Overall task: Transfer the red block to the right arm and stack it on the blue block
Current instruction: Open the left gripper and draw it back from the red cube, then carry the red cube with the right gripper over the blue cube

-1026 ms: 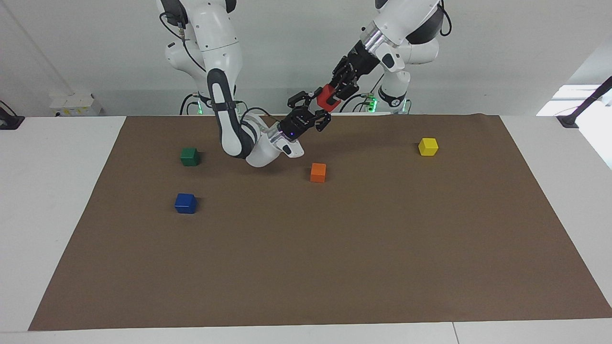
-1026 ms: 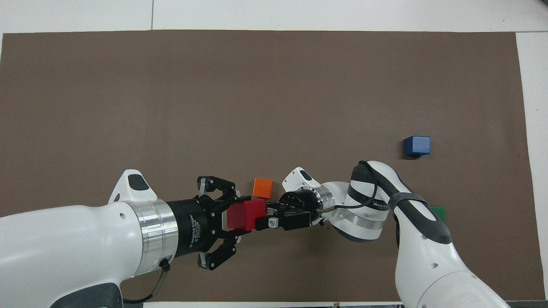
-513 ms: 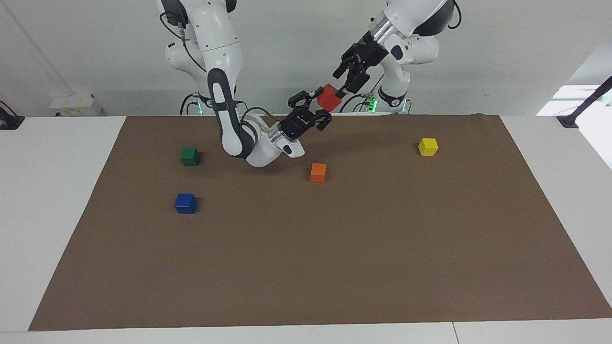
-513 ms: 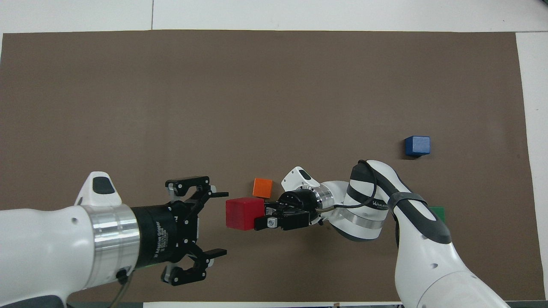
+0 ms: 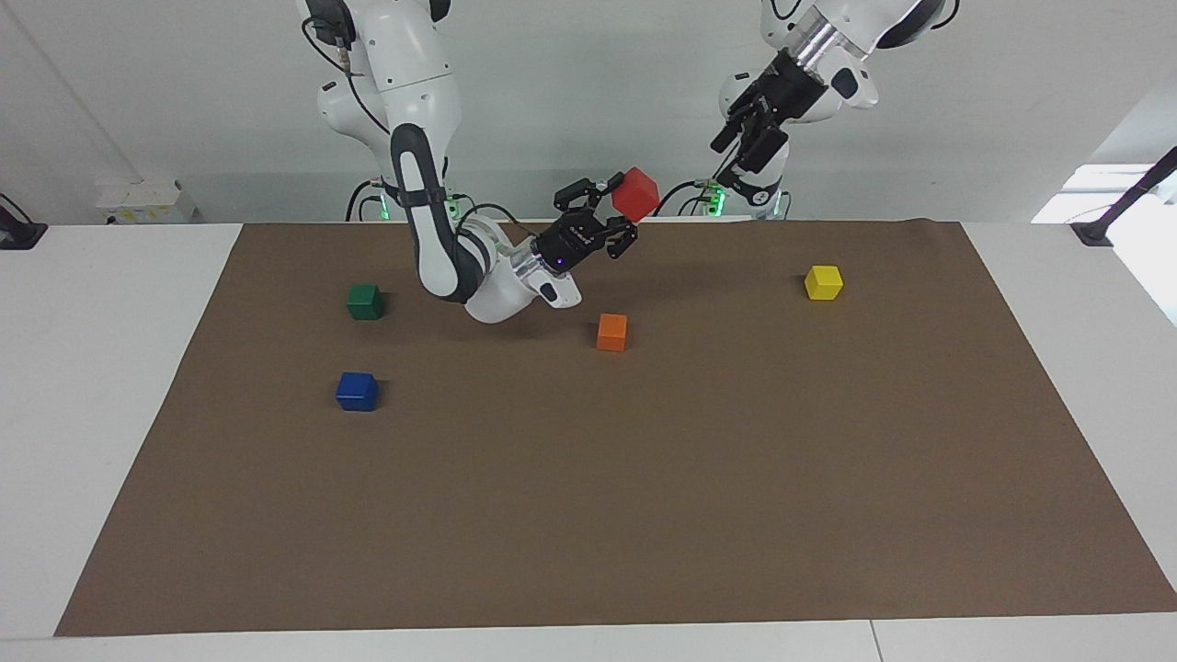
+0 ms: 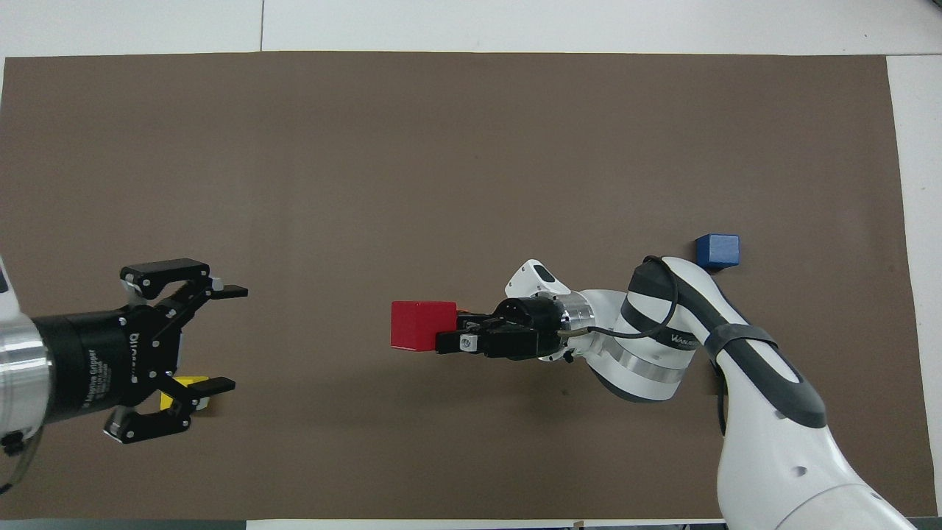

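The red block point(image 5: 636, 193) is up in the air, held by my right gripper point(image 5: 618, 210), which is shut on it and shows a small blue light. They hang over the mat close to the robots' edge, above the orange cube. In the overhead view the red block point(image 6: 422, 325) sticks out from the right gripper point(image 6: 450, 336). My left gripper point(image 5: 723, 163) is open and empty, raised high and drawn back toward its own base; it also shows in the overhead view point(image 6: 229, 338). The blue block point(image 5: 357, 391) sits on the mat toward the right arm's end; it also shows in the overhead view point(image 6: 717, 251).
A green cube point(image 5: 365, 301) lies nearer to the robots than the blue block. An orange cube point(image 5: 611, 332) lies mid-table. A yellow cube point(image 5: 823, 281) lies toward the left arm's end, partly under the left gripper in the overhead view point(image 6: 182, 383). A brown mat point(image 5: 644, 515) covers the table.
My left gripper let go of the red block, opened and pulled away up toward its base. My right gripper now holds the block alone and has shifted slightly.
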